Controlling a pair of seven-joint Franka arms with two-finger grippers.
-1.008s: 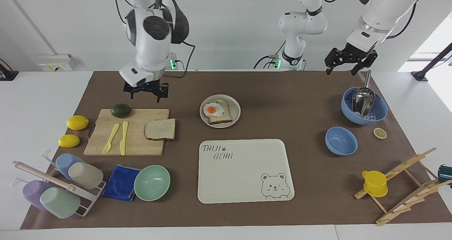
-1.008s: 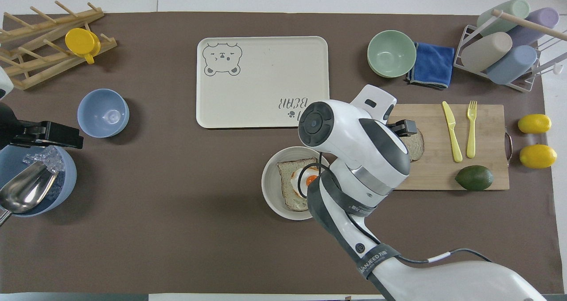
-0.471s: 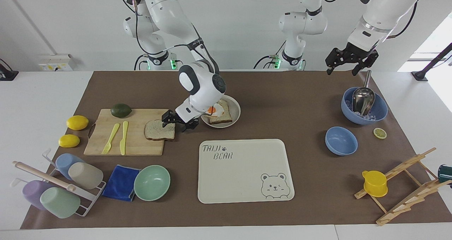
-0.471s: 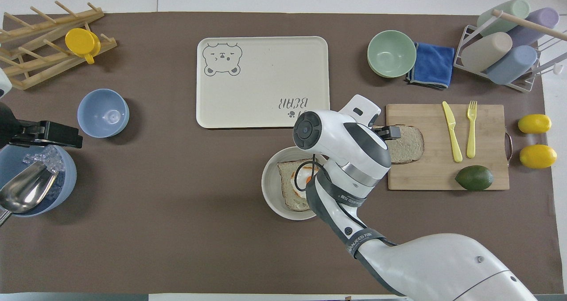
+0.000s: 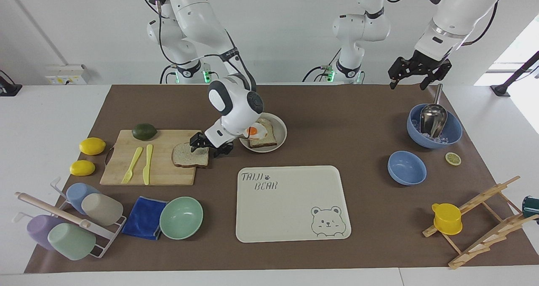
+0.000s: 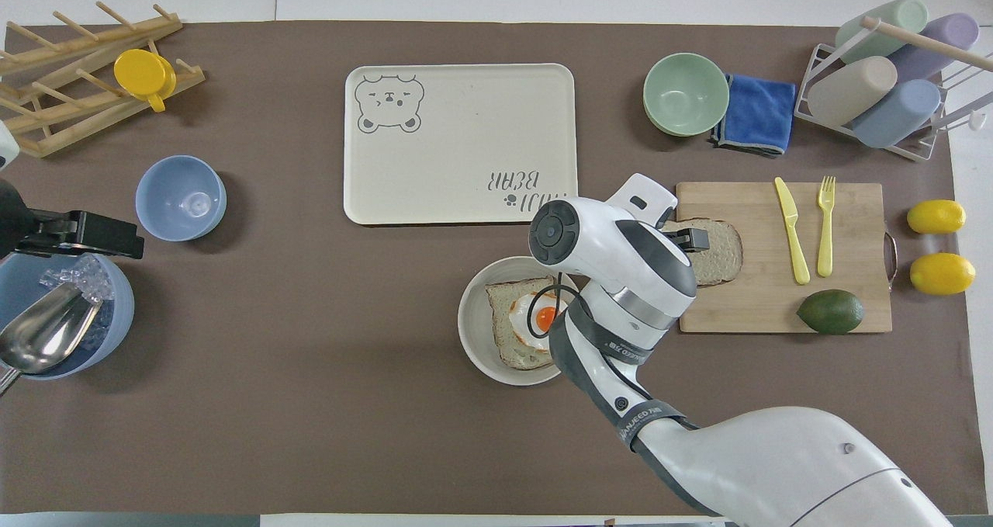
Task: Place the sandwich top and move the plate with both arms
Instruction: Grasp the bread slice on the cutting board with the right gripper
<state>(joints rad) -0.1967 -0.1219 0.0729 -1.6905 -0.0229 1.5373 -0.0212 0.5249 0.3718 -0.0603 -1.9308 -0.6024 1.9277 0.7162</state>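
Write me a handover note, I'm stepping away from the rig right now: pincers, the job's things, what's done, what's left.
Right pincer: low at the edge of the sandwich top, fingers spread around that edge, not closed.
Left pincer: waiting in the air over the blue bowl with the scoop, open.
Sandwich top: flat on the cutting board.
Plate: on the table mat beside the board, holding the egg-topped slice.
Done: approach only.
Left: grip and lift the top, set it on the egg slice, then move the plate with both arms.

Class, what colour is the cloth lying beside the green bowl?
The cloth is blue; the overhead view shows it best, beside the green bowl.
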